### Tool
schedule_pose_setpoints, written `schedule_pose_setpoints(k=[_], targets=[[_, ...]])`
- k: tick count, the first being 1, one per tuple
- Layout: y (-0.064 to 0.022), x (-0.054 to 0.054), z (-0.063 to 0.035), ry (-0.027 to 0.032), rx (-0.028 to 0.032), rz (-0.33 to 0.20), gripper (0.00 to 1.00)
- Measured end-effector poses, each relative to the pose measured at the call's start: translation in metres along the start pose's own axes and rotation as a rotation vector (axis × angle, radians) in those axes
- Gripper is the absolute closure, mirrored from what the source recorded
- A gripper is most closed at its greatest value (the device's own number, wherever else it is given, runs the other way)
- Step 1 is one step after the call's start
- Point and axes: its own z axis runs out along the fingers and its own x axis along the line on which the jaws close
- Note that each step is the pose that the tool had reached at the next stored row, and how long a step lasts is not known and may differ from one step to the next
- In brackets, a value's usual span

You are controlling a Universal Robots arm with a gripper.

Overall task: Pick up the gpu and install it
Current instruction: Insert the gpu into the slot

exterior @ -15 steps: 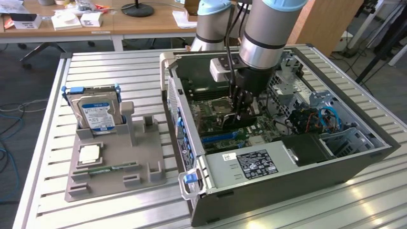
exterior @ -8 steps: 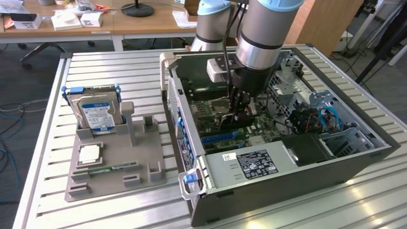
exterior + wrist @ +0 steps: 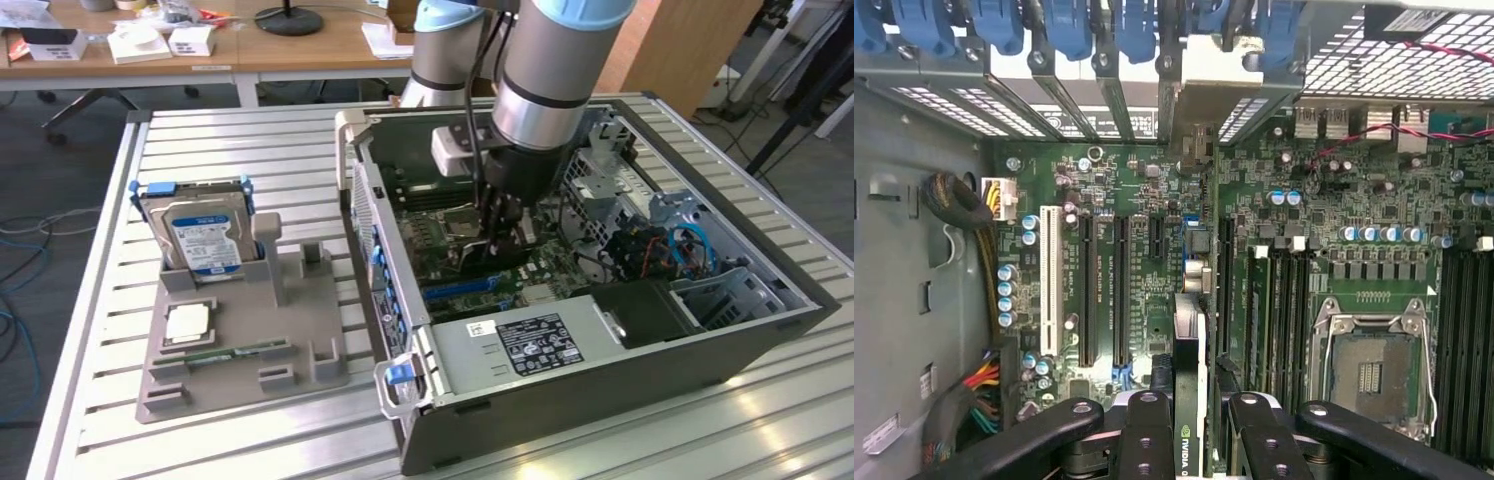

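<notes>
Gpu (image 3: 1190, 350) stands edge-on over the motherboard (image 3: 1144, 250), gripped between the half-closed fingers of the hand (image 3: 1194, 420).

gpu (image 3: 1189, 360) stands on edge, pinched between the hand's (image 3: 1190, 440) fingers. It's inside the case, low over the motherboard. Thin dark card, edge-on from the wrist, green NVIDIA mark on the upper edge. Runs parallel to the long black slots. Can't tell if it's seated.
</notes>
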Motion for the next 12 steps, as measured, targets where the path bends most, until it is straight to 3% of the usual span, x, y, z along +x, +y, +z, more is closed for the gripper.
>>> schedule_pose_setpoints(k=[12], targets=[[0.0018, 0.0001, 0.0041, -0.0003, 0.0002, 0.0, 0.73]])
